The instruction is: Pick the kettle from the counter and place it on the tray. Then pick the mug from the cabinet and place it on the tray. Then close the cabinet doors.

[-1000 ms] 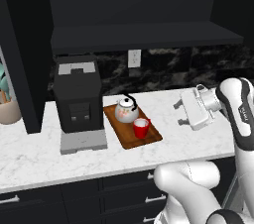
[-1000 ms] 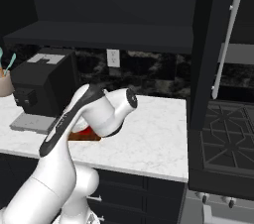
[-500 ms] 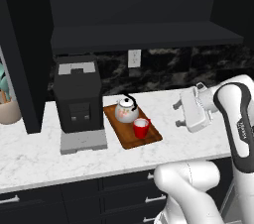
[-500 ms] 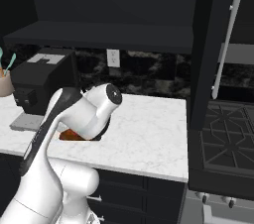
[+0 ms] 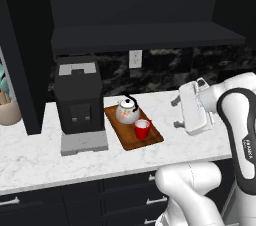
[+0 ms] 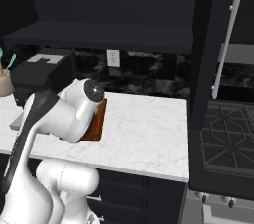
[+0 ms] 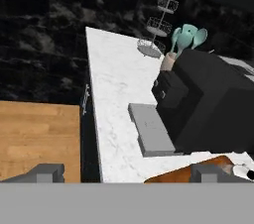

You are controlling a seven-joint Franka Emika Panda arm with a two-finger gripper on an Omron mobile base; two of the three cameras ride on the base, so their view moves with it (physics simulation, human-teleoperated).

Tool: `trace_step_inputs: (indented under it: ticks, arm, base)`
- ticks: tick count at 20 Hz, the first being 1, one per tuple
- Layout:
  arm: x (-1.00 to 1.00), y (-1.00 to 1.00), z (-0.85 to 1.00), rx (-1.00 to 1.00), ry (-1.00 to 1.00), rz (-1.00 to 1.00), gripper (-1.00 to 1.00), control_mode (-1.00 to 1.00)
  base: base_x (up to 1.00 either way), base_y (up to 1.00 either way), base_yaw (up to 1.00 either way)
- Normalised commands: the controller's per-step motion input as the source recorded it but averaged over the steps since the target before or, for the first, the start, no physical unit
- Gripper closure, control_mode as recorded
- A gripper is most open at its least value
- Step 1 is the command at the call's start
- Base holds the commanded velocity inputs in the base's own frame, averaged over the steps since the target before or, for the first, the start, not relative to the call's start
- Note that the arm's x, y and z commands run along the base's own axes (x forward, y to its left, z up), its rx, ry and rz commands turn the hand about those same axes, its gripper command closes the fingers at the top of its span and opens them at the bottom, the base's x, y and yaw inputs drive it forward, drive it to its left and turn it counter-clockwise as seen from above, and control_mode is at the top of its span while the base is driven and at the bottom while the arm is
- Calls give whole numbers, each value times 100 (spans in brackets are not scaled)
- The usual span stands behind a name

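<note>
Left base view shows the white patterned kettle (image 5: 127, 111) and small red mug (image 5: 142, 129) standing on the reddish-brown wooden tray (image 5: 150, 140); the two-finger gripper (image 5: 178, 113) hangs empty, jaws apart, freed for the black cabinet doors (image 6: 212, 44).

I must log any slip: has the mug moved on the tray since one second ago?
No. The mug stands in front of the kettle on the tray, as before.

The white kettle (image 5: 127, 111) with its black arched handle stands upright at the back of the reddish-brown tray (image 5: 126, 139). The red mug (image 5: 142, 129) sits just in front of it. The tray lies flat on the marble counter (image 5: 40, 161), below the open black cabinet (image 5: 150, 35).
</note>
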Motion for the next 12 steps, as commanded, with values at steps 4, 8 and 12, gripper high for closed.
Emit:
trace_step_inputs:
  ticks: [4,8,12]
  arm:
    - [-28,51,34,-1,-31,0,-100,-100]
    - [-27,44,38,0,-28,1,-100,-100]
    - [-35,31,34,0,-21,4,-100,-100]
  base:
    - [0,0,0]
    - [0,0,0]
    - [0,0,0]
